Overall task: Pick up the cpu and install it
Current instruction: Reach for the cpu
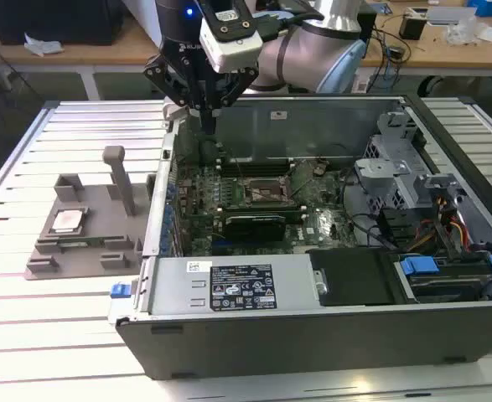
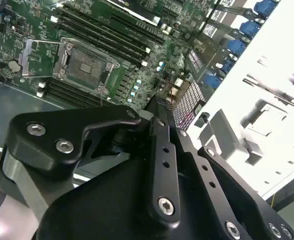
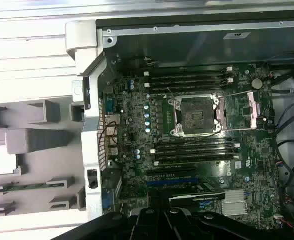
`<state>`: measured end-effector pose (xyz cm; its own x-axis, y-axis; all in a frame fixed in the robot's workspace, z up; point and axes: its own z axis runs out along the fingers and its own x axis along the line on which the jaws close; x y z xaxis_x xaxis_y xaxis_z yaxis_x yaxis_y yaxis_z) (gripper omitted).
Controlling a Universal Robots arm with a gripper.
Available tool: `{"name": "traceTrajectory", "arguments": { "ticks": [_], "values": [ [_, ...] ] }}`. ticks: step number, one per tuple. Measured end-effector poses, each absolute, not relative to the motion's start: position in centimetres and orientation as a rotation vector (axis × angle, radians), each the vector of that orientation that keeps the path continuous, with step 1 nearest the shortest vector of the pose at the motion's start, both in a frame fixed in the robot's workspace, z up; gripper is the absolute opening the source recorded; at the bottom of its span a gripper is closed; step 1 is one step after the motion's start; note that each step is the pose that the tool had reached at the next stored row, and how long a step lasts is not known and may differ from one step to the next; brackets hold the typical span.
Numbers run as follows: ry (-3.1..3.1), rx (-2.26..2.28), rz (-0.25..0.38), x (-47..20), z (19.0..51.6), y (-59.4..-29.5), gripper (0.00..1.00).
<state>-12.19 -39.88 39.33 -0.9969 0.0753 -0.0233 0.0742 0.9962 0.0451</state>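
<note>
One wide slatted white table [image 1: 61, 335] carries everything here. On it lies an open computer case [image 1: 313, 335], its inside facing up. A grey robot arm [image 1: 313, 42] reaches in from behind the case.

A green motherboard [image 3: 131, 145] covers the floor of the case, directly beneath the claw. Outside the case, down and toward the exterior view's left of the claw, sits a grey holder [image 1: 95, 209].

The black claw [image 1: 205, 121] hangs over the inside of the case, a little inward of the side wall nearest the holder. Its two fingers are drawn in to a narrow point and grip nothing.

The dark square socket [image 3: 194, 116] lies below the claw, further into the case. Its metal frame is swung open beside it.

The cpu [image 1: 67, 220], a small silver square, rests flat in a pocket of the holder. It is well apart from the claw, with the case wall between them. The task looks barely begun.

Likely risks:
- The chip is thin and lies low in its pocket, so an off-centre grip could tilt or drop it.
- The case wall lies on the way between holder and socket, so a low pass could knock the chip against it.
- A chip set down skewed could damage the socket's contacts.
</note>
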Motion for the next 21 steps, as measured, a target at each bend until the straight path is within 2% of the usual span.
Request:
{"name": "traceTrajectory", "arguments": {
  "ticks": [21],
  "values": [
    [3.114, 0.117, 0.069, -17.5, 39.3, -39.9, 0.11]
  ]
}}
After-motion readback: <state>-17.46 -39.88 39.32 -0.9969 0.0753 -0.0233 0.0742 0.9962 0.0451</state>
